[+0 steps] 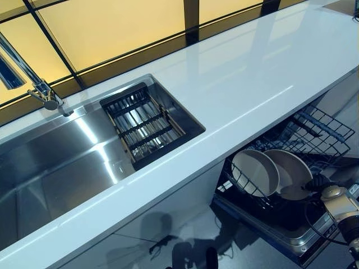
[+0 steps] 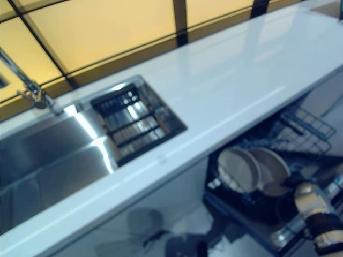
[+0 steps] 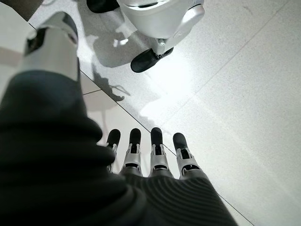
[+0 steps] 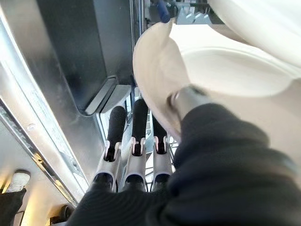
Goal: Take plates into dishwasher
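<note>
Two beige plates stand on edge side by side in the lower rack [image 1: 322,130] of the open dishwasher under the counter. My right hand [image 1: 317,182] is at the rim of the right-hand plate [image 1: 290,168], beside the left-hand plate [image 1: 255,171]. In the right wrist view the thumb [image 4: 187,97] lies on the face of this plate [image 4: 221,68] and the fingers [image 4: 137,123] point down past its rim, the hand opening. The other plate [image 4: 268,21] stands just past it. My left hand [image 3: 155,157] hangs over the floor, fingers straight and empty.
A white counter [image 1: 252,78] runs above the dishwasher. A steel sink [image 1: 50,168] with a black drainer rack [image 1: 143,123] and a faucet [image 1: 42,89] is to the left. The dishwasher door [image 1: 275,227] lies open by the floor.
</note>
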Controlling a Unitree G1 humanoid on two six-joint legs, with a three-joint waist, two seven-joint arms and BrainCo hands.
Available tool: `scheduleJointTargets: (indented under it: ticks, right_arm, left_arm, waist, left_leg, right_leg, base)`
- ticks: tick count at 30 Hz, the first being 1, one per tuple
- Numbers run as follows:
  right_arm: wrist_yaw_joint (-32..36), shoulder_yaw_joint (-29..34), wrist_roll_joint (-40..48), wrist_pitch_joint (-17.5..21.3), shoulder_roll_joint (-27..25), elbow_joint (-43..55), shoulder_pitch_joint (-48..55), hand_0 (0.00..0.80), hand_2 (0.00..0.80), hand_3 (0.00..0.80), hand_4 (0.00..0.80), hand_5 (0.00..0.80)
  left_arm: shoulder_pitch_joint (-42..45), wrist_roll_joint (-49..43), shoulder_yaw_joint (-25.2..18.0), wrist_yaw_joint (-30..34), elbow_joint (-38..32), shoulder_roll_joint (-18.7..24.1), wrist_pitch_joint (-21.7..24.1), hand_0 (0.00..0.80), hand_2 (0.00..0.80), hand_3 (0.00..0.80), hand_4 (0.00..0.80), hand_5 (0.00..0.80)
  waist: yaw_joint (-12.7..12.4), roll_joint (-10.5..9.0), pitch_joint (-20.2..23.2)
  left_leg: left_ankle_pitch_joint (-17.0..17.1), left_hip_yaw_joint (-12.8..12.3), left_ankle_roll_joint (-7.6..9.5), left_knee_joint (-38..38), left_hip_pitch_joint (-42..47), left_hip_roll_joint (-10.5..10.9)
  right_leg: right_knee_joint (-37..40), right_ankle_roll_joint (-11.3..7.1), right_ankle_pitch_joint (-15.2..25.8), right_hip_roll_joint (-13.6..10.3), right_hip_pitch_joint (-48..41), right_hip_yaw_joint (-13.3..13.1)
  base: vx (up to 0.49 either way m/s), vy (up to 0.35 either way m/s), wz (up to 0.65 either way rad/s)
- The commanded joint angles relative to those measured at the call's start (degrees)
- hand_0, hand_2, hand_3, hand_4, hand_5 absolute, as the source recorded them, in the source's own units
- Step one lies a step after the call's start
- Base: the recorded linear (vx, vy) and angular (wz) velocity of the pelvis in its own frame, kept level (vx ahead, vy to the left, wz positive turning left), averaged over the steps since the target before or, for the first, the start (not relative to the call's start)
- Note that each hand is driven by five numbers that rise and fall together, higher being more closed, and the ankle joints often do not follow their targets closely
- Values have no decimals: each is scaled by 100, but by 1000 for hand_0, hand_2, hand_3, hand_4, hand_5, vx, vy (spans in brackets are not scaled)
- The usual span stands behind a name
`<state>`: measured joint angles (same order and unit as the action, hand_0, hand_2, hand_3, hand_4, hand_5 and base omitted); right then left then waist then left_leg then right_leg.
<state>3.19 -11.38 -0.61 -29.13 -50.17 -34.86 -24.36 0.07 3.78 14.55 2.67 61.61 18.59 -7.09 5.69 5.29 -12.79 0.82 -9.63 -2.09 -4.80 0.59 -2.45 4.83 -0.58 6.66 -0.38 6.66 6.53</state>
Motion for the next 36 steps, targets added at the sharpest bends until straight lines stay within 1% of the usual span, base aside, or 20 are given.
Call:
scheduleJointTargets:
  ticks: [1, 8, 15, 27, 36]
  right_arm:
    - [61, -251, 41, 1, 272, 69, 7, 0, 0, 0, 0, 0]
    - [-68, -161, 303, -3, 230, -89, -130, 0, 0, 0, 0, 0]
    - [-191, -22, 345, -57, 152, 2, -89, 0, 0, 0, 0, 0]
    - [-177, 206, 267, -130, -77, 54, 10, 0, 0, 0, 0, 0]
    - [-32, 441, 140, -244, -392, 28, 192, 0, 0, 0, 0, 0]
  left_arm:
    - [-4, -243, -92, -101, 275, 268, -103, 0, 0, 0, 0, 0]
    - [-34, -219, -80, -111, 316, 249, -99, 0, 0, 0, 0, 0]
    - [25, -249, -82, -79, 320, 257, -71, 0, 0, 0, 0, 0]
    - [79, -318, -153, -54, 345, 254, -89, 0, 0, 0, 0, 0]
    - [144, -379, -200, -92, 353, 266, -102, 0, 0, 0, 0, 0]
  waist:
    - [-27, -402, 219]
    - [-59, -365, 218]
    - [-59, -398, 269]
    - [-30, -487, 377]
    - [-8, -615, 477]
  left_leg:
    - [-140, -103, -153, -20, 16, 59]
    - [-122, -58, -166, -20, 4, 55]
    - [-136, -55, -162, -20, 23, 66]
    - [-175, -111, -143, -20, 110, 63]
    - [-211, -165, -135, -20, 188, 41]
  right_leg:
    - [17, -760, -31, -295, -218, -350]
    - [17, -738, -47, -295, -239, -313]
    - [17, -743, -57, -292, -254, -323]
    - [17, -738, -71, -247, -314, -405]
    - [17, -745, -80, -209, -373, -479]
  base:
    - [0, 0, 0]
    - [0, 0, 0]
    - [0, 0, 0]
    - [3, 0, 0]
    - [4, 1, -1]
